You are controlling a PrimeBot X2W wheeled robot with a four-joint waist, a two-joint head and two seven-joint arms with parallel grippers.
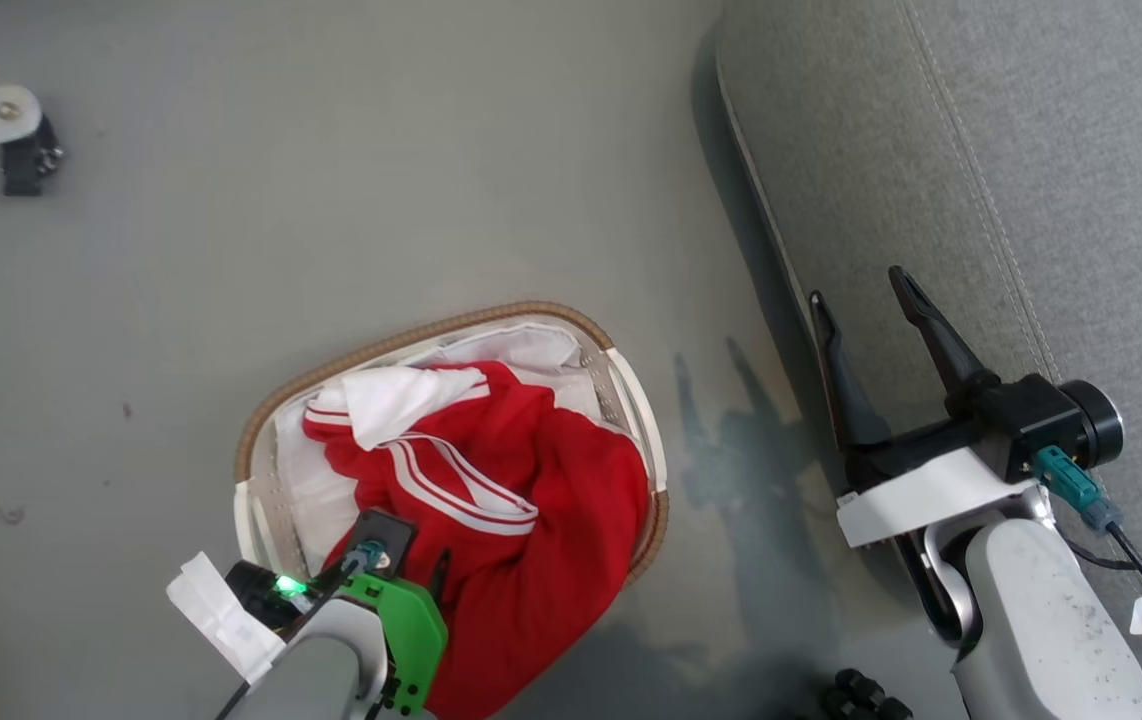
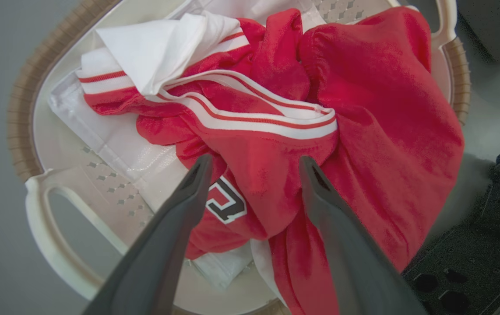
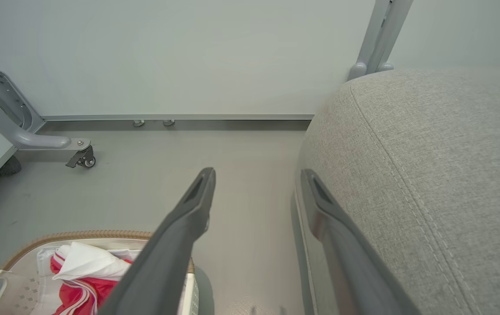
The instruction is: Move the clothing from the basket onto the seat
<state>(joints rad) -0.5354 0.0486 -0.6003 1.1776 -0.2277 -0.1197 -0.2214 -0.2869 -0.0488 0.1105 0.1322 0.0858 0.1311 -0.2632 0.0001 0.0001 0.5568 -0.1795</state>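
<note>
Both wide | left hand (image 2: 255, 159) over clothing (image 2: 364, 109) | right hand (image 1: 858, 285) beside seat (image 1: 1031, 150) | grey floor (image 1: 331, 150) | pale wall (image 3: 188, 52)

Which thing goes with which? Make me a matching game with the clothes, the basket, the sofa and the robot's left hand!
Things:
1. clothing
2. basket
3. seat
4. left gripper

Descriptions:
A. grey, with stitched seams
B. bright red with white stripes
C. white, with a brown woven rim
D. open, fingers pointing into the basket

Pairs: 1-B, 2-C, 3-A, 4-D
</note>
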